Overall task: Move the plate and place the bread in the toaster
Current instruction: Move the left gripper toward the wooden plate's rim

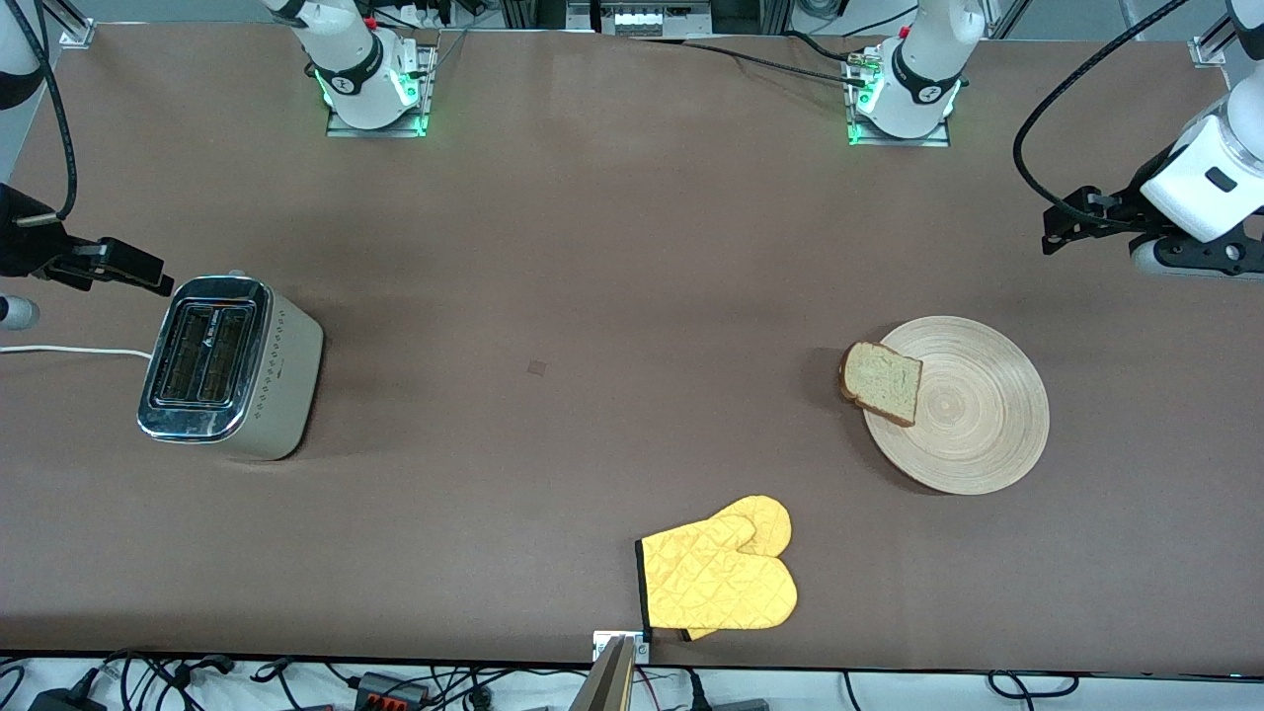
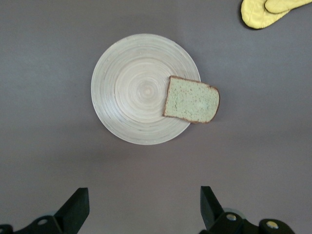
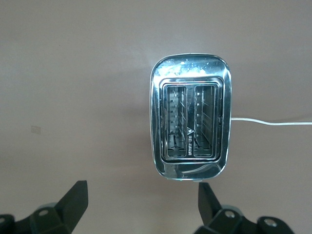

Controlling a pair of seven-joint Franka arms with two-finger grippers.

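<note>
Bread (image 1: 882,383) is lying half on plate (image 1: 968,407) rim, toward left arm's end; toaster (image 1: 229,367) is standing at right arm's end. Left gripper (image 2: 141,209) is hovering near plate w/ fingers spread, nothing held. Right gripper (image 3: 141,207) is hanging by toaster, also spread.

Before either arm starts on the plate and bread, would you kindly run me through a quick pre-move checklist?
1. left gripper open, over bare table beside the plate: ok.
2. right gripper open, over the table beside the toaster: ok.
3. bread fully on the plate: not ok, it overhangs the rim toward the toaster's end.
4. Both toaster slots vacant: ok.
5. Toaster upright, slots up: ok.
6. oven mitt apart from plate and bread, nearer the front camera: ok.
</note>
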